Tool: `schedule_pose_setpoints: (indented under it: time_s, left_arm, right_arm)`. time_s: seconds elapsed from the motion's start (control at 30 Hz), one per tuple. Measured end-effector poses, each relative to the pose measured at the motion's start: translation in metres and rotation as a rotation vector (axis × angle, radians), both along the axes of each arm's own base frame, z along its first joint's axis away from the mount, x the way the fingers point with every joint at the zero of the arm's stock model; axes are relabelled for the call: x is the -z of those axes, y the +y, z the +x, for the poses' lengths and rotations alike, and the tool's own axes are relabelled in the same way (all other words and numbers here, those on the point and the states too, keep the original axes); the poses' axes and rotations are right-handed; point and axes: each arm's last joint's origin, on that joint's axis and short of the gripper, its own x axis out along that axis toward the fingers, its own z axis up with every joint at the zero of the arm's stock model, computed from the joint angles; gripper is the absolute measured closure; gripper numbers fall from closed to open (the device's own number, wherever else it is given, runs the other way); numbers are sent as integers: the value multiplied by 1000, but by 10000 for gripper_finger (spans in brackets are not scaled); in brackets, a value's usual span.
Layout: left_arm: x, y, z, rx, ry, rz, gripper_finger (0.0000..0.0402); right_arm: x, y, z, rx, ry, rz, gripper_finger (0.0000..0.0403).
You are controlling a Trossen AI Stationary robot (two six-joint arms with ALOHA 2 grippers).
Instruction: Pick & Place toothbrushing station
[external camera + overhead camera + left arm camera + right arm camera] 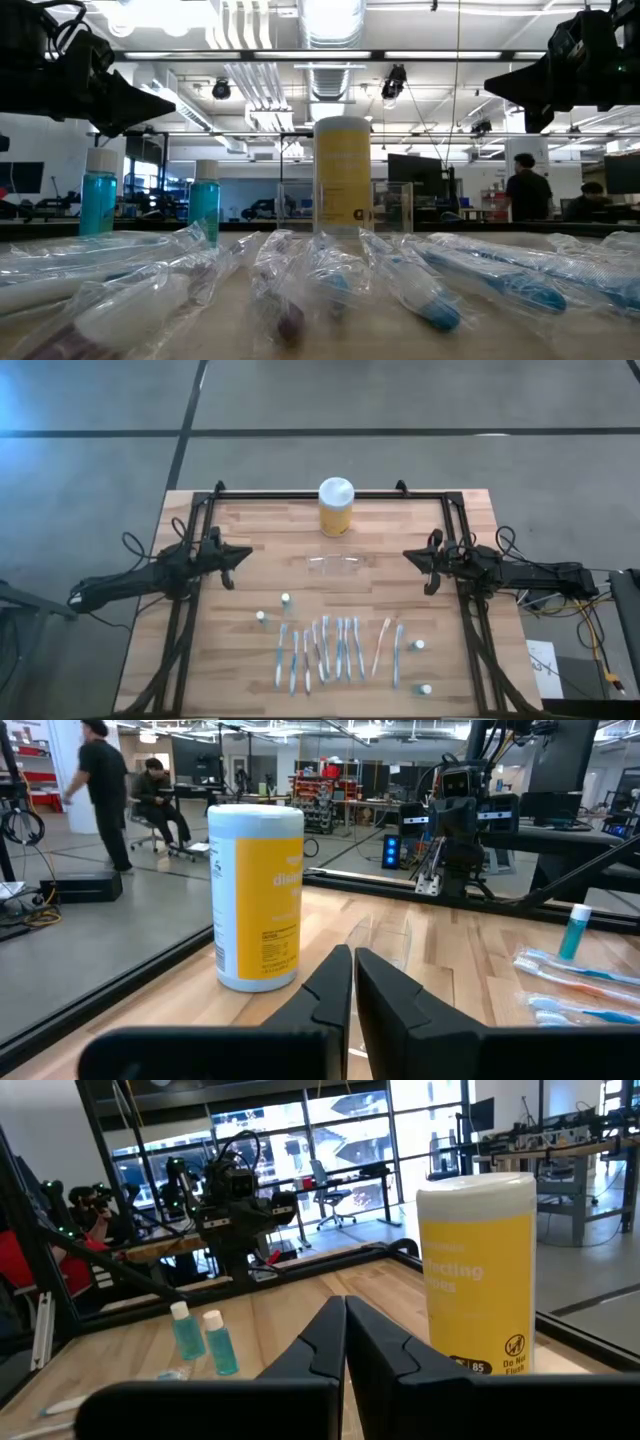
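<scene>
Tools left [232, 568] and right [420, 568] hover pinched closed, empty, flanking the clear toothbrushing station [334, 563].

So it's a light butcher-block wooden table [240, 600]. Sitting on it: a yellow canister with a white lid [335, 507] at the far edge, a small clear plastic holder [334, 563] mid-table, a row of bagged toothbrushes [335, 650] up front, and little blue bottles [285, 600] nearby.

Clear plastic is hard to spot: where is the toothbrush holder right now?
In the high view the clear holder lies mid-table, just in front of the yellow jar, between the two grippers and behind the row of toothbrushes.
</scene>
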Motion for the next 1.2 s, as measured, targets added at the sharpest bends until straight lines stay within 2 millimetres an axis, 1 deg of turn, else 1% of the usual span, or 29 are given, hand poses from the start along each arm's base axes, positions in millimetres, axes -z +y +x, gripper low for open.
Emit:
schedule_pose_setpoints:
  time_s: [0.4,0.63,0.8,0.97,1.1,1.2]
  left_arm:
    - [0,0,0,-5,-1,0,378]
    - [0,0,0,-8,-42,-115,378]
    - [0,0,0,-8,-48,-132,378]
    - [0,0,0,-7,-52,-133,378]
    - [-5,0,0,4,-52,-101,378]
    - [-18,-1,-2,36,-84,-56,378]
  right_arm:
    - [0,0,0,-1,0,0,394]
    - [0,0,0,0,0,0,394]
    - [0,0,0,0,0,-1,394]
    - [-3,0,0,23,11,-179,394]
    - [-4,0,0,25,11,-191,394]
    - [-6,0,-1,36,-13,-191,394]
